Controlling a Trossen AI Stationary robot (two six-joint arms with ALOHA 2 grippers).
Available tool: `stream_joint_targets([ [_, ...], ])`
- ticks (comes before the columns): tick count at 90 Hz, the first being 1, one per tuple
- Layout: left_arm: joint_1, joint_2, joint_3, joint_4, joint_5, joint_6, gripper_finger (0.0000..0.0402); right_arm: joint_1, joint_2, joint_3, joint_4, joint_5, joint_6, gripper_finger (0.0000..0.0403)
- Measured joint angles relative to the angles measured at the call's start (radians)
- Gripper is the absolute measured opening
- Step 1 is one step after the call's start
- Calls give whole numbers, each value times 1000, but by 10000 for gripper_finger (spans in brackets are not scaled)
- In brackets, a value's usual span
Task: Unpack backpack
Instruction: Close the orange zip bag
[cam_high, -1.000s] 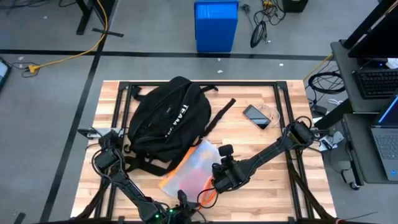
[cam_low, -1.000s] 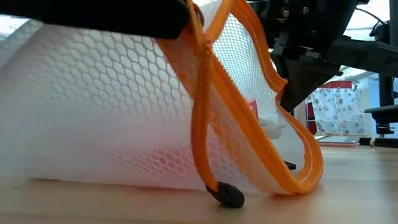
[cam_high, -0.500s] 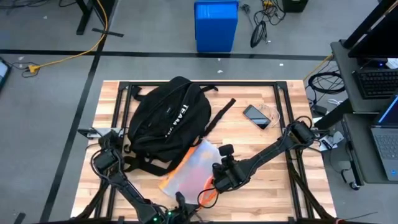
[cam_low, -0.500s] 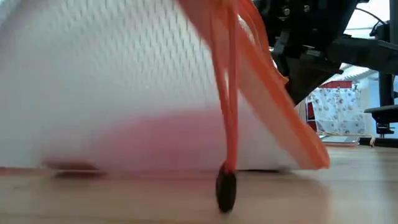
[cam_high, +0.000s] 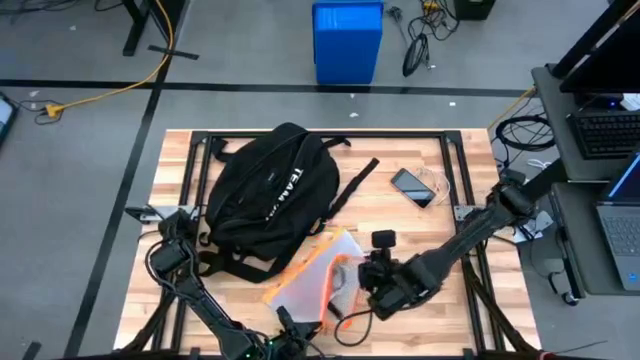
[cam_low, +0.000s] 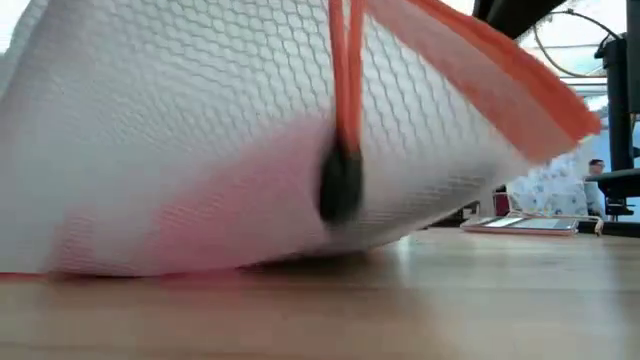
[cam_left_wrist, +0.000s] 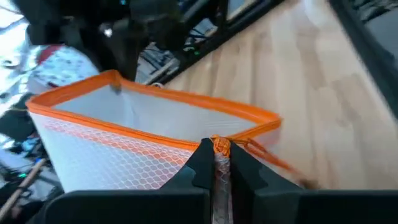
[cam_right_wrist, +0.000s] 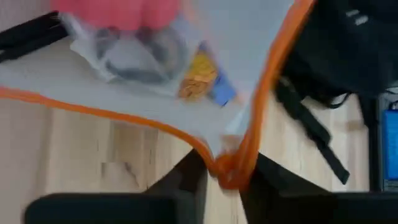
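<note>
High view shows my right tool (cam_high: 352, 290) clamped on the orange trim of the white mesh pouch (cam_high: 310, 280), just in front of the backpack (cam_high: 270, 195) lying at the surface's (cam_high: 440, 240) far left. My left tool (cam_left_wrist: 214, 163) pinches the pouch's orange cord, by the table's front edge.

A white mesh pouch (cam_low: 230, 150) with orange trim fills the low view, blurred, hiding the table behind; its contents (cam_right_wrist: 155, 46) seem unreadable smears.
</note>
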Motion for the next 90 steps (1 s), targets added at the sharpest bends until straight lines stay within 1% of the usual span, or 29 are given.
stream_joint_targets([
  [8, 3, -8, 0, 0, -19, -1, 4, 20, -46, 1, -1, 52, 42, 104],
  [15, 3, -23, 0, -4, -32, 0, 4, 35, -76, 1, 0, 60, 57, 123],
  [26, 9, -59, 0, -1, -57, 0, 4, 64, -104, 1, 24, 56, 62, 145],
  [37, 27, -97, 0, -21, -89, 0, 4, 98, -112, 1, 154, 0, 33, 154],
  [46, 47, -125, 0, -27, -93, 0, 4, 133, -99, 1, 269, -51, 24, 155],
  [64, 65, -153, 0, -20, -93, -1, 4, 203, -35, 1, 463, -55, -44, 155],
  [76, 67, -157, 0, 0, -94, -1, 4, 199, 38, 1, 551, -50, -51, 155],
  [90, 75, -157, 0, 14, -94, -1, 4, 160, 128, 1, 658, -51, -80, 155],
])
